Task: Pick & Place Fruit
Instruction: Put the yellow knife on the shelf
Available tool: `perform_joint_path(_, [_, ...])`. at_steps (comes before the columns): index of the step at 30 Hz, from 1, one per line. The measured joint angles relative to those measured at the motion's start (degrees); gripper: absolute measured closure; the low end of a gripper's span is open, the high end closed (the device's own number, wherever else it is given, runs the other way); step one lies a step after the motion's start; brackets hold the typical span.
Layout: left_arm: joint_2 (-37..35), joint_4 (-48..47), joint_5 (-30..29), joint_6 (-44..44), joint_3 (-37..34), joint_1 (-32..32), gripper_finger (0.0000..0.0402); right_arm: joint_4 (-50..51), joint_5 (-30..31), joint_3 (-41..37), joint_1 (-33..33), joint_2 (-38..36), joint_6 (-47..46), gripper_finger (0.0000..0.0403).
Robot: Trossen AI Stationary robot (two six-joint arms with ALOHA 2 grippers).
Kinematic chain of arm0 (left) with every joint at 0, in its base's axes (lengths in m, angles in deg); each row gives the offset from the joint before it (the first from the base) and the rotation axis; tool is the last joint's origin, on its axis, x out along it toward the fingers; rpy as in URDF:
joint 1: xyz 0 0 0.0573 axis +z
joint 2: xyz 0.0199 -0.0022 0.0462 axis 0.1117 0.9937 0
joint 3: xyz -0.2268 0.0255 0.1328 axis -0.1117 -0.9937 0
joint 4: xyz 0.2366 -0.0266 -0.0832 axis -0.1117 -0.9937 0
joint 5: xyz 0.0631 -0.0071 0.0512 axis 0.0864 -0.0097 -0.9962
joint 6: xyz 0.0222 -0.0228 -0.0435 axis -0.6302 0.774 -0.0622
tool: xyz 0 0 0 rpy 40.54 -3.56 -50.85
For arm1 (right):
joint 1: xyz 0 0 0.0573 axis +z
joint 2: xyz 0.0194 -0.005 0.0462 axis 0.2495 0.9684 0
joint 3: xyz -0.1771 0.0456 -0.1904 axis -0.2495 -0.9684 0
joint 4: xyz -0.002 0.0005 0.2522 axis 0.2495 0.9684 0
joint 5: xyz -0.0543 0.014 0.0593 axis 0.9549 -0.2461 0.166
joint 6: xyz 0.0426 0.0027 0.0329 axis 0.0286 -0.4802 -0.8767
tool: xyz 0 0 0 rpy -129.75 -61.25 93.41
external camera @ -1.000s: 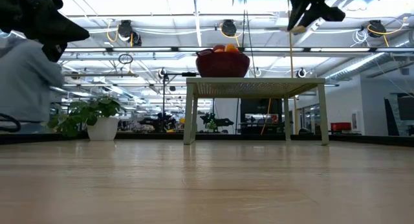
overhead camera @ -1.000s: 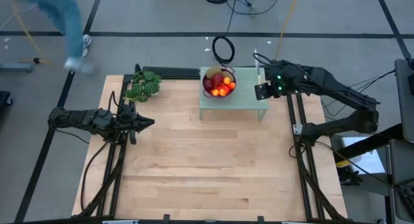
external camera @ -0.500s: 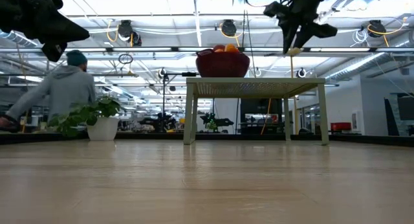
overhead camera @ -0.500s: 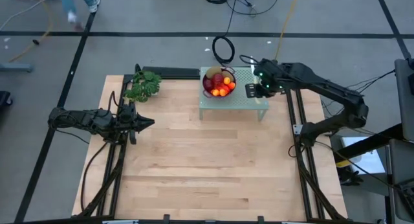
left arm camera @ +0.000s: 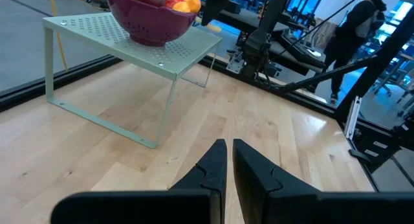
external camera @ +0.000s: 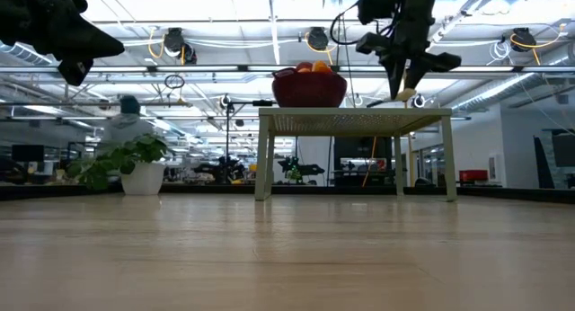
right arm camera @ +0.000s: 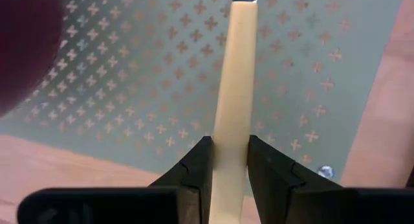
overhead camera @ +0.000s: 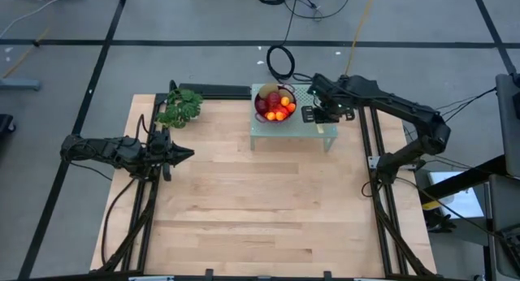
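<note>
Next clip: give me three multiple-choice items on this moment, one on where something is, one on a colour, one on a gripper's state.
1. Where is the bowl of fruit?
A. On the small green stand
B. On the wooden tabletop
C. On the floor

2. What colour is the bowl?
A. White
B. Dark red-purple
C. Blue

3. What is the right gripper doing?
A. Open over the bowl
B. Shut on nothing
C. Shut on the knife handle

Answers:
1. A: the bowl sits on the stand, raised off the table.
2. B: its wall shows dark red-purple in the left wrist view.
3. C: the right gripper clamps the knife handle between its fingers, above the stand.
</note>
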Motion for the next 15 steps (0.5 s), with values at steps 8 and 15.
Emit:
perform_joint_path(8, [0.0, -0.01, 0.0, 0.0, 0.0, -0.01, 0.0376, -0.16, -1.45, -0.06, -0.36, 1.4, -0.03, 0.0332])
perform_joint_path(15, [0.01, -0.02, 0.0, -0.02, 0.0, -0.01, 0.0376, -1.03, -1.35, -0.07, -0.48, 1.36, -1.43, 0.0332])
